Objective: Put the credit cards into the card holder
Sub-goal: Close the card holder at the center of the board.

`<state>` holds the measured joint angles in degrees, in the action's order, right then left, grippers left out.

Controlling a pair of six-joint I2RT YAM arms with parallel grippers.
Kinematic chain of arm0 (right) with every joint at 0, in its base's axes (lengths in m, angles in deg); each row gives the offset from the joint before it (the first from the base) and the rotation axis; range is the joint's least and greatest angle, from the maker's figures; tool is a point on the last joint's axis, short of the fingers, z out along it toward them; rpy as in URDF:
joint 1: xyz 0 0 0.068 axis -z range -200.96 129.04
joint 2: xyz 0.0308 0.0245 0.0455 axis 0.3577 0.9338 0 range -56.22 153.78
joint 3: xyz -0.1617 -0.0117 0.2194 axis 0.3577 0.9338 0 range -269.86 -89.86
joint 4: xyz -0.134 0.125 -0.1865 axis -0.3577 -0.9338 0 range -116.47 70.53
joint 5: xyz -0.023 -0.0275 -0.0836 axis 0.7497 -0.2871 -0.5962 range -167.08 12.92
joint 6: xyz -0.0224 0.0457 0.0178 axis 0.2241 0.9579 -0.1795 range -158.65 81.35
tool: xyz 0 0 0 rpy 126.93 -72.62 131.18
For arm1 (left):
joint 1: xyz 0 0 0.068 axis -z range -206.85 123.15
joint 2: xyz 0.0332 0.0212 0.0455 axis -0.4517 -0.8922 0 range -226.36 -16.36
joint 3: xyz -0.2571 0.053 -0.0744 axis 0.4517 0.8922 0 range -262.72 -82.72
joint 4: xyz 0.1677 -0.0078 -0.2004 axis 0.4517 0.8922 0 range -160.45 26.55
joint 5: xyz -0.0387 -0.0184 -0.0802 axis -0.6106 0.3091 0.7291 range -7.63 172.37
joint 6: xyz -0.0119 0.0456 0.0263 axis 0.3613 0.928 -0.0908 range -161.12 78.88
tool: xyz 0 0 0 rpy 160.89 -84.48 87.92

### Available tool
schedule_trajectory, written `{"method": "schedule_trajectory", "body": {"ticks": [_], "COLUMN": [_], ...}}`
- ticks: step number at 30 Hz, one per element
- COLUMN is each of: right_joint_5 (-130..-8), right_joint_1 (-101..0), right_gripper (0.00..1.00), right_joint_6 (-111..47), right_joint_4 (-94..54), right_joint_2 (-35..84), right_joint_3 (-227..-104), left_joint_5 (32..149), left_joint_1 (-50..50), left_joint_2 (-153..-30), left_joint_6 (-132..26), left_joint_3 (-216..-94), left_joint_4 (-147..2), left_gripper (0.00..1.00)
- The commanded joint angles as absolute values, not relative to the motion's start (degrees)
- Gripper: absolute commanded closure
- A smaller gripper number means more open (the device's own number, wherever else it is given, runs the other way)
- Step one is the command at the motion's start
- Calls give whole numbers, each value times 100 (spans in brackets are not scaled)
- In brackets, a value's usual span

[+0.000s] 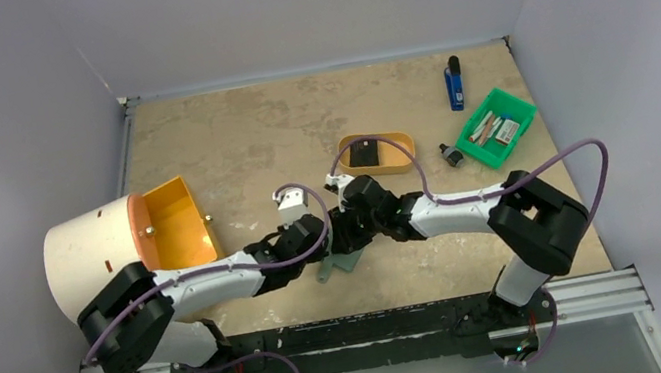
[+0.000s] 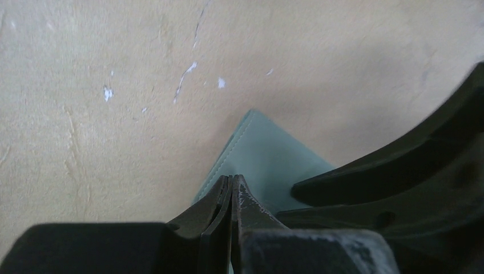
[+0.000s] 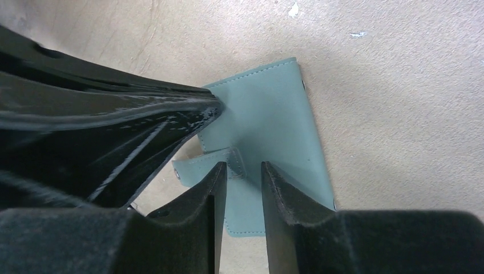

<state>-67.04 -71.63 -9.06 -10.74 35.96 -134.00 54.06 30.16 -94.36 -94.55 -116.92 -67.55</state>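
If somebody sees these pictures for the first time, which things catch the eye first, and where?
In the middle, over the sage-green card holder, the left gripper is shut at its edge and the right gripper stands slightly open over its snap tab. A big white drum with an orange inside lies at the left; a bright green bin sits at the far right.

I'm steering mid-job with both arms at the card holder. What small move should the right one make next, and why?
Probably close the right gripper on the snap tab. Its jaws stand apart over that tab, while the shut left gripper presses on the card holder, which lies folded flat.
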Motion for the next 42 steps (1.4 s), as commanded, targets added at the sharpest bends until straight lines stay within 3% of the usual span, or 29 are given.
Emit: {"method": "schedule_trajectory", "body": {"ticks": [1, 5, 10, 19, 35, 38, 42], "right_joint_5": [-6719, -6649, -6590, -5360, -4129, -3917, -3889], "right_joint_1": [-7220, -7219, -7051, -5929, -5647, -5652, -5649], "right_gripper": [67, 63, 44, 33, 37, 43, 61], "right_joint_6": [-774, -752, -510, -385, 162, 281, 421], "right_joint_4": [-1253, -1361, -1674, -1534, -235, 102, 363], "right_joint_2": [3685, 3408, 2587, 2390, 3729, 3970, 4037], "right_joint_3": [-13247, -13244, -13124, -12842, -12466, -12432, -12370], "left_joint_5": [5560, 5644, 5669, 5627, 5759, 5801, 5820], "left_joint_1": [2978, 2982, 2984, 2990, 2988, 2991, 2984], "left_joint_2": [-9761, -9902, -9869, -9898, -9948, -10003, -10110], "left_joint_6": [-9377, -9515, -9571, -9477, -9430, -9405, -9344], "left_joint_3": [-11423, -11154, -11010, -10975, -10911, -10927, -11048], "left_joint_4": [-7110, -7391, -7557, -7623, -7853, -7917, -7938], "left_gripper": [100, 100, 100, 100, 100, 100, 100]}}
